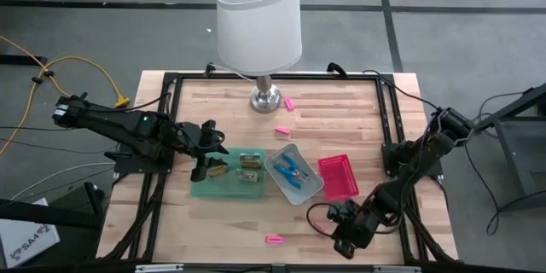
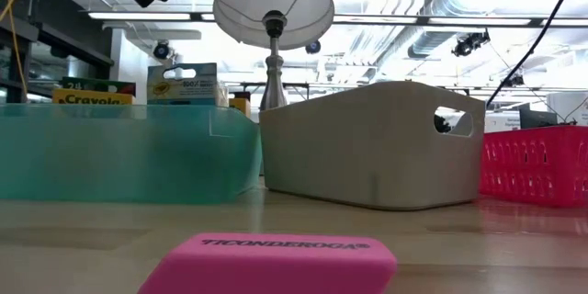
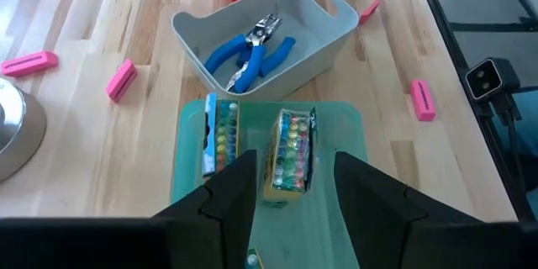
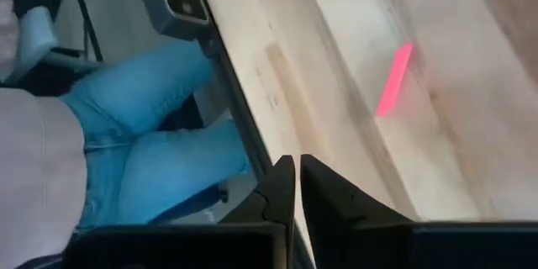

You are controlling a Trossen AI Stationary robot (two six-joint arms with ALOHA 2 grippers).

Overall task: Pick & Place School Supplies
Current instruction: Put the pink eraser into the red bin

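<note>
left tool point(image 3: 294, 187) fingers apart over green tray point(image 1: 205, 189), above crayon pack point(image 3: 290, 151) | right tool point(image 4: 297, 168) pinched together, empty — at bench point(image 1: 341, 102) front edge | erasers point(image 1: 274, 240) loose on bench; pliers point(image 3: 248, 50) in grey bin point(image 3: 324, 4) | risk — left fingers clip the neighbouring pack; right sits at the edge, near a seated person's legs point(image 4: 151, 143)

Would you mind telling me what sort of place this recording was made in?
Probably a robotics lab or workshop in an industrial-style room: a wooden table in a black frame stands on a bare concrete floor, exposed ducts and strip lights run overhead, and a yellow cable trails across the floor.
</note>
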